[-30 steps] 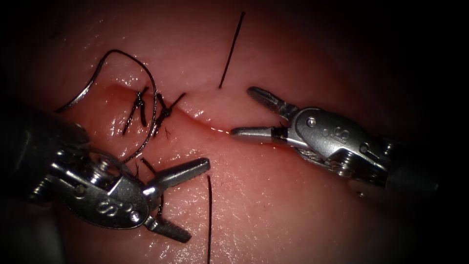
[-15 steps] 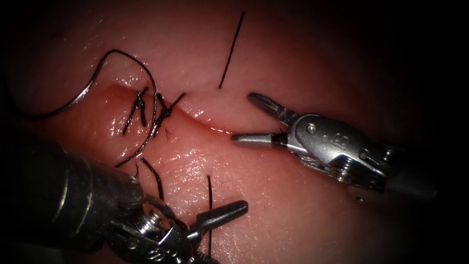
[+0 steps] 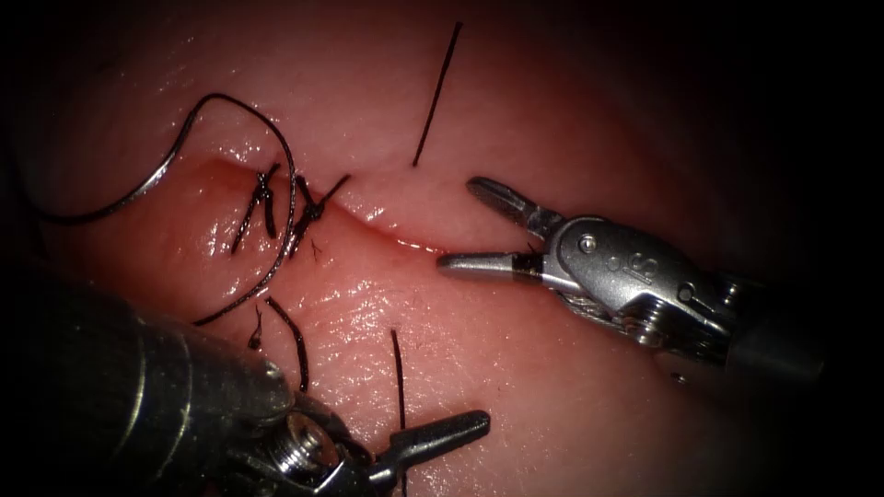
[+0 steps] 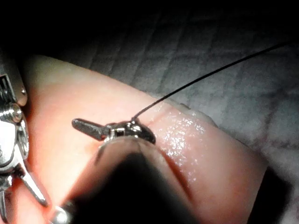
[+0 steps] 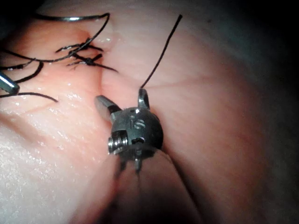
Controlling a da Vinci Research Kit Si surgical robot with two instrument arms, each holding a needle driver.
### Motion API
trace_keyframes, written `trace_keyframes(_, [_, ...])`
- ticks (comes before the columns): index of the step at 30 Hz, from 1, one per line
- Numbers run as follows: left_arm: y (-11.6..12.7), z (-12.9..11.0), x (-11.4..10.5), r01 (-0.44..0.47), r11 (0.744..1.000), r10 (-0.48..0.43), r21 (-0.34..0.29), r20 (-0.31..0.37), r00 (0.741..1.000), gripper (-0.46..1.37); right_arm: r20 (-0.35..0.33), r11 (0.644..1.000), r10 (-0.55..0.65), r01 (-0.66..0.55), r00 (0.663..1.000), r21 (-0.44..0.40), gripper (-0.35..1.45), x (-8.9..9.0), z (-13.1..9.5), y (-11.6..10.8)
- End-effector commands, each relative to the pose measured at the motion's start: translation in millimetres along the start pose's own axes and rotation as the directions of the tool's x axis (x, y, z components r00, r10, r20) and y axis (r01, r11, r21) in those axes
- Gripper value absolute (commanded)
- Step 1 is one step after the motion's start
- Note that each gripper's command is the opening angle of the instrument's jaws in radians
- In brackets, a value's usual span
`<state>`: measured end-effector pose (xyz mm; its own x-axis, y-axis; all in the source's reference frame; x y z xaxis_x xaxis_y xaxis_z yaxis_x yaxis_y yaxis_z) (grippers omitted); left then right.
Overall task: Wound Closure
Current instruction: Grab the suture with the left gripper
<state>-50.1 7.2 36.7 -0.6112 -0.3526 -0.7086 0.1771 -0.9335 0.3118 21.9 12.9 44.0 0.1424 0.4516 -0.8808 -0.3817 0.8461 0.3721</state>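
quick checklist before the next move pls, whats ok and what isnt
1. Right tool free: ok, jaws open, holding nothing, at the cut.
2. Left tool hold: cannot tell; thread runs right beside it.
3. Needle found: ok, lying on the tissue left of the cut, in neither tool.
4. Needle tip out of tissue: cannot tell, it is in shadow.
5. Knots across the cut: ok.
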Motion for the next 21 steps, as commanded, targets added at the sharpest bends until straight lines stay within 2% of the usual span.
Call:
trace_keyframes(1, [0.1, -0.2, 0.0, -0.001, 1.0, 0.001, -0.004, -0.001, 1.0, 0.78, 0.0, 1.0, 0.0, 0.0, 1.0, 0.01, 1.34, 0.0, 0.0, 0.0])
trace_keyframes(4, [0.4, -0.4, -0.3, -0.004, 1.0, 0.004, -0.01, 0.0, 1.0, 0.46, 0.0, 1.0, 0.0, 0.0, 1.0, 0.01, 1.34, 0.1, 0.0, -0.1])
trace_keyframes(6, [0.6, -0.5, -0.4, -0.011, 0.999, 0.011, -0.043, 0.017, 1.0, -0.35, 0.0, 1.0, 0.0, 0.0, 1.0, 0.01, 1.34, 0.1, 0.0, -0.2])
trace_keyframes(8, [0.6, -0.5, -0.5, -0.026, 0.998, 0.026, -0.063, 0.005, 1.0, -0.35, 0.0, 1.0, 0.0, 0.0, 1.0, 0.01, 1.34, 0.2, 0.0, -0.2])
trace_keyframes(21, [-0.2, -0.7, -1.2, -0.066, 0.995, 0.064, -0.074, -0.026, 0.998, -0.35, -0.001, 1.0, -0.002, 0.002, 1.0, 0.01, 1.34, 0.0, -0.1, -0.4])
